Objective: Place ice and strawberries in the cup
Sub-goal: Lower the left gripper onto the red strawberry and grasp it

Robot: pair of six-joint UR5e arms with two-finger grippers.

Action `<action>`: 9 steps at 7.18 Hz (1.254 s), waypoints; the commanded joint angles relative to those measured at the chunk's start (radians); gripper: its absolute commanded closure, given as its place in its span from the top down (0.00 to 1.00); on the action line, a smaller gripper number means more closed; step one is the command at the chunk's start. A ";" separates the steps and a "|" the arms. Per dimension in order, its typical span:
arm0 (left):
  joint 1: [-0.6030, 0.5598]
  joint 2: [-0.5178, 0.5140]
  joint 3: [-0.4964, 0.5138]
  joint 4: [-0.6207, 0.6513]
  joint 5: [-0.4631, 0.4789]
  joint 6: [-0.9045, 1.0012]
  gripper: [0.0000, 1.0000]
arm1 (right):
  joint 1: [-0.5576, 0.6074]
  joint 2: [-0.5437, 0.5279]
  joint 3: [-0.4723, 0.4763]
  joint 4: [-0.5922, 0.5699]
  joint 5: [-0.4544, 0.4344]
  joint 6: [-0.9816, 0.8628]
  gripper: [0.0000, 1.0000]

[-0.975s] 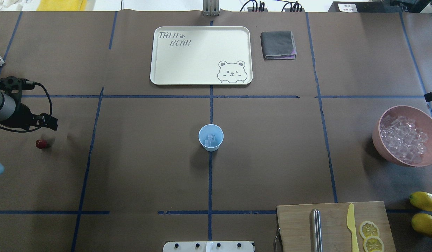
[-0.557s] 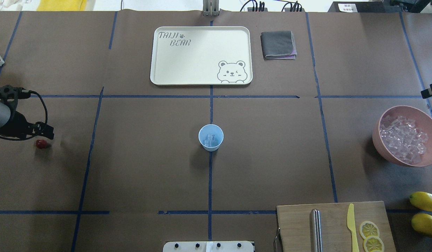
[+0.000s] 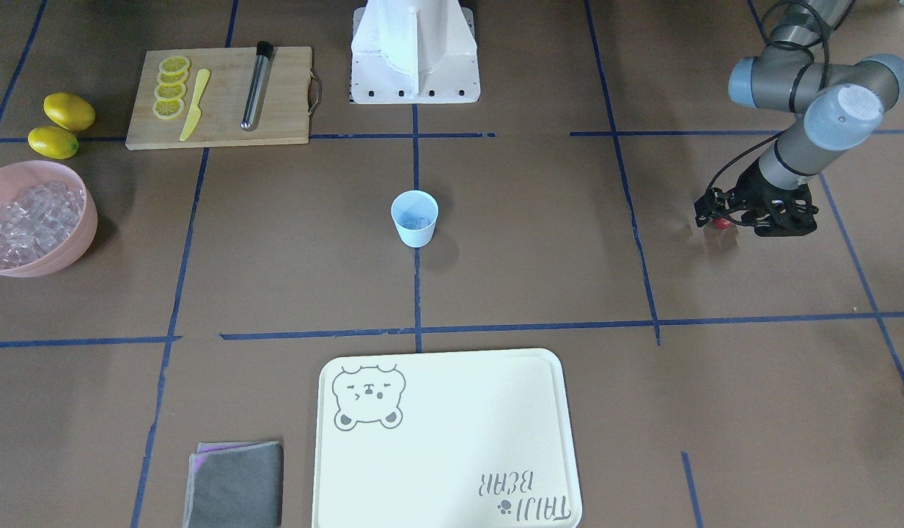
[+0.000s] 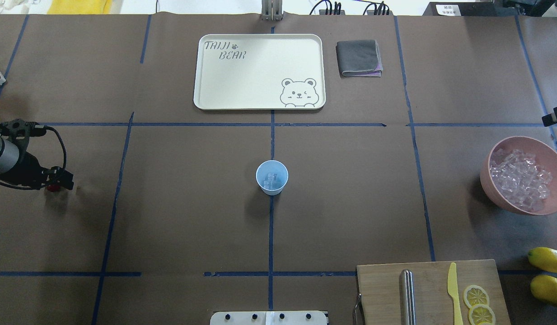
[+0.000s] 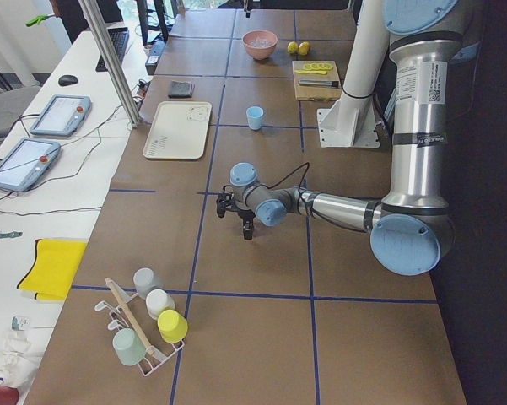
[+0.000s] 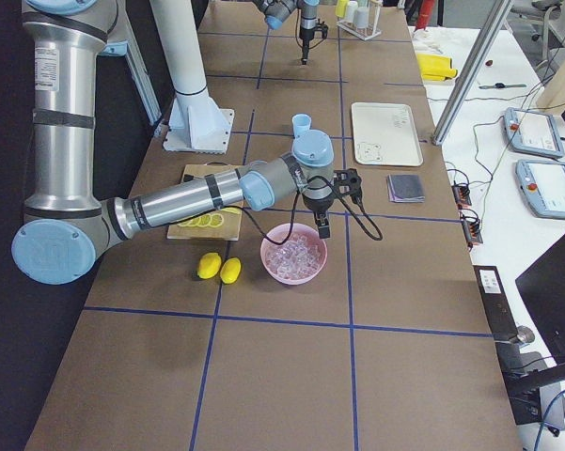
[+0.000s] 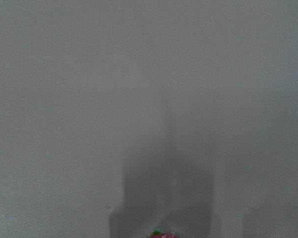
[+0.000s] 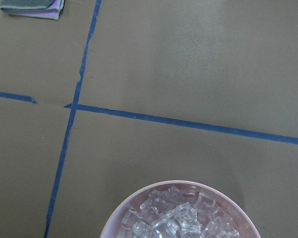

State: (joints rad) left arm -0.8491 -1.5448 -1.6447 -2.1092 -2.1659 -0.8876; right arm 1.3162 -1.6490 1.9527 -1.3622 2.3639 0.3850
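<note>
The pale-blue cup (image 4: 272,177) (image 3: 414,218) stands upright at the table's middle with a few clear ice cubes (image 4: 271,180) inside. More ice (image 4: 522,180) (image 8: 178,218) is heaped in the pink bowl (image 4: 487,180) at the right edge. One dark-red strawberry (image 4: 52,188) (image 3: 724,223) lies on the table at the far left. My left gripper (image 4: 58,180) (image 3: 721,220) is low over it, apparently open with its fingers at either side. In the left wrist view only the strawberry's top (image 7: 162,234) shows. My right gripper (image 6: 321,228) hangs over the bowl's far rim; whether open or shut, I cannot tell.
A cream bear tray (image 4: 260,72) and a folded grey cloth (image 4: 358,58) lie at the back. A wooden board (image 4: 432,289) at front right carries a yellow knife, a metal tube and lemon slices. Two lemons (image 4: 548,259) lie beside it.
My left gripper has moved down and forward onto the strawberry, which it now partly covers. The cup, the bowl and the rest have not moved.
</note>
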 commanded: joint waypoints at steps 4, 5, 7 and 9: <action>0.002 0.032 -0.075 0.005 -0.003 0.002 0.00 | 0.002 0.000 -0.003 0.002 -0.002 0.000 1.00; 0.001 0.031 -0.090 0.002 -0.006 -0.004 0.00 | 0.000 0.001 -0.005 0.002 -0.002 0.000 1.00; -0.002 0.010 -0.248 0.073 -0.050 -0.084 0.00 | 0.002 0.006 -0.003 0.002 0.000 -0.001 1.00; 0.034 -0.256 -0.276 0.218 -0.055 -0.279 0.00 | 0.005 0.017 -0.002 0.002 0.000 0.000 1.00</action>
State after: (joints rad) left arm -0.8416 -1.6423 -1.9013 -1.9845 -2.2151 -1.0454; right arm 1.3187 -1.6356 1.9481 -1.3606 2.3630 0.3840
